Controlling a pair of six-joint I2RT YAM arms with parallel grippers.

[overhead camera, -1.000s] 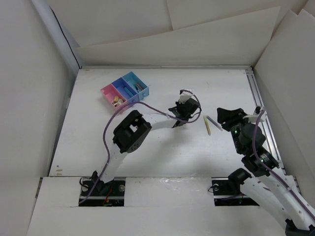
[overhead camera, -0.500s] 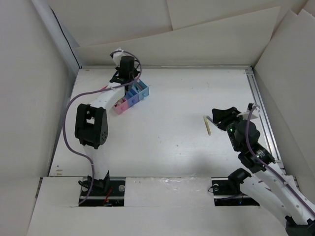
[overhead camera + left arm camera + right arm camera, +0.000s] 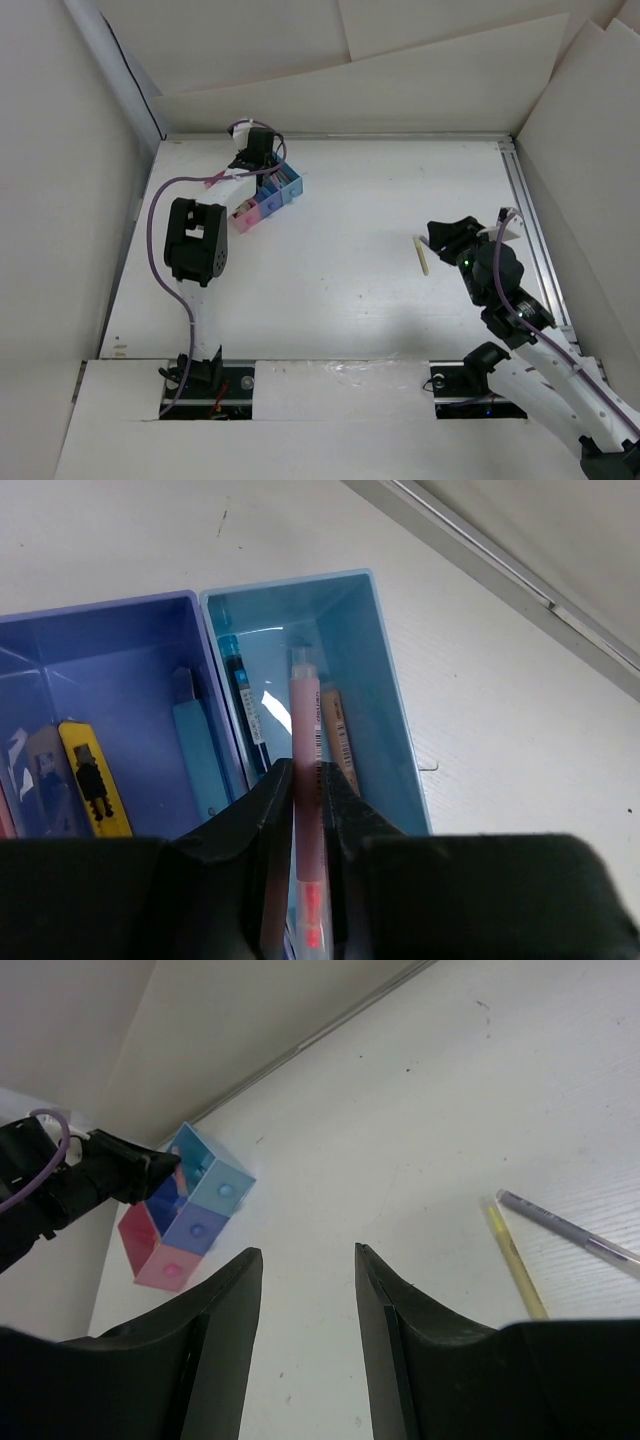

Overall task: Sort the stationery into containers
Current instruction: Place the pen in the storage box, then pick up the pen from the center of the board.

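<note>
Clamping a pink pen (image 3: 305, 710), your left gripper (image 3: 305, 780) hangs over the light blue bin (image 3: 365, 650) at ten o'clock; your right gripper (image 3: 305, 1260) stands with jaws apart at three o'clock.

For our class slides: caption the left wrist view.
Left hand holds a pink pen over the light blue bin.

- The light blue bin (image 3: 385, 680) is looking like smooth, glossy plastic; the dark blue bin (image 3: 110, 645) at its 9 o'clock is showing the same sheen.
- The pink pen (image 3: 305, 720) is appearing as translucent plastic with a printed label.
- The fingers (image 3: 262, 825) of the left gripper (image 3: 305, 775) are looking matt black.
- The table (image 3: 500, 740) is showing a matt white, faintly speckled surface.
- The rail (image 3: 530, 230) at the table's 3 o'clock is gleaming like bare metal.
- The walls (image 3: 400, 80) are looking like matt card.
</note>
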